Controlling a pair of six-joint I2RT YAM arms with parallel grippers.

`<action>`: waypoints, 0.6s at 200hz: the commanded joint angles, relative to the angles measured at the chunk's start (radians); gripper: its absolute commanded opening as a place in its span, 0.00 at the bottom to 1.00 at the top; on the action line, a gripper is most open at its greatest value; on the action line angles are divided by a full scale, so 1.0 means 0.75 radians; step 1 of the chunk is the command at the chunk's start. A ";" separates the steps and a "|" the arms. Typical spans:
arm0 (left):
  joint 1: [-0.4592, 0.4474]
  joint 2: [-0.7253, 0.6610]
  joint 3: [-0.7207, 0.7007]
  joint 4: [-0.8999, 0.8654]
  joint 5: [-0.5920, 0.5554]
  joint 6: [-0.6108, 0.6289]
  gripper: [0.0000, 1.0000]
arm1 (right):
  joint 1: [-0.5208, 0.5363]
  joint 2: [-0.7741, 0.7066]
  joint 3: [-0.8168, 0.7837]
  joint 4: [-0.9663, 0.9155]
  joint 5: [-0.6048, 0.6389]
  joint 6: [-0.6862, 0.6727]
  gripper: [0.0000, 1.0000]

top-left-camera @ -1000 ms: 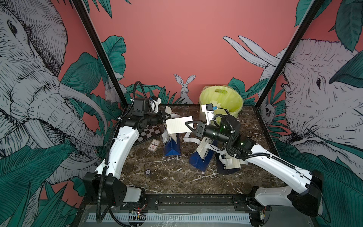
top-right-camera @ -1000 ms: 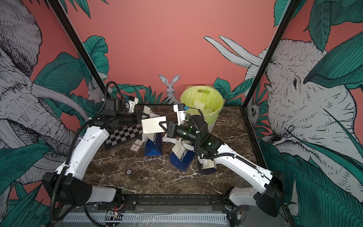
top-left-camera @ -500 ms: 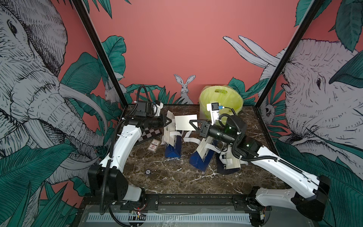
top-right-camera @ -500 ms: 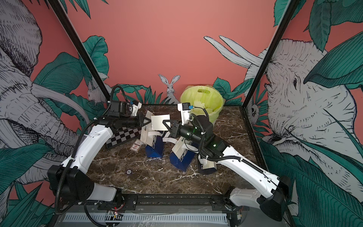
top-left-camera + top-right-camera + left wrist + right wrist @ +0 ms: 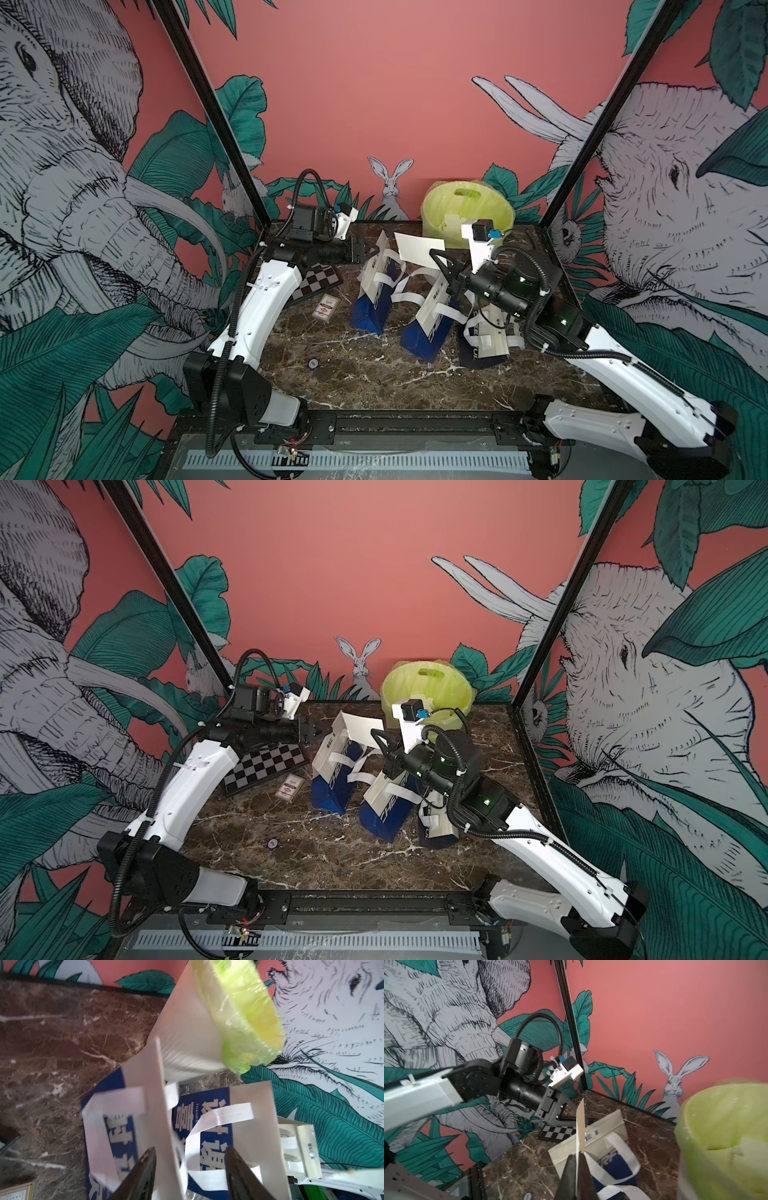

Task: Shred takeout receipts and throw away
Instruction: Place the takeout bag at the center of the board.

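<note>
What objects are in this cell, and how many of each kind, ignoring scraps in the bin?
Blue-and-white fabric tote bags: 3
White paper receipt: 1
Yellow-green lined round bin: 1
Black-and-white checkerboard: 1
Red-and-white printed card: 1
Small round disc: 1
Total: 8

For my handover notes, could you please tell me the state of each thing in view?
right tool: shut on the receipt
receipt: held off the table
left tool: open, empty
lime bin: lined, white scraps inside
blue bags: standing on table
card: lying flat
</note>
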State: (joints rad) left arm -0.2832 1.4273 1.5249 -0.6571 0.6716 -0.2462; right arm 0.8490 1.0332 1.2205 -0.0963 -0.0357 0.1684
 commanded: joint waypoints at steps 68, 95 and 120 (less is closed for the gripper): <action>-0.160 -0.191 0.224 0.398 -0.118 0.529 0.69 | -0.545 0.010 0.105 -0.020 -0.146 -0.412 0.00; -0.162 -0.011 0.402 0.446 0.060 0.504 0.68 | -0.649 0.039 0.084 0.120 -0.394 -0.441 0.00; -0.198 0.097 0.452 0.620 0.203 0.488 0.70 | -0.672 0.049 0.076 0.197 -0.553 -0.456 0.00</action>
State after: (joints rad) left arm -0.4088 1.4281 1.8420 -0.3080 0.6903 0.0910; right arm 0.3573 1.0752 1.2724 -0.0795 -0.2554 -0.1394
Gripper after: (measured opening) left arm 0.686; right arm 0.047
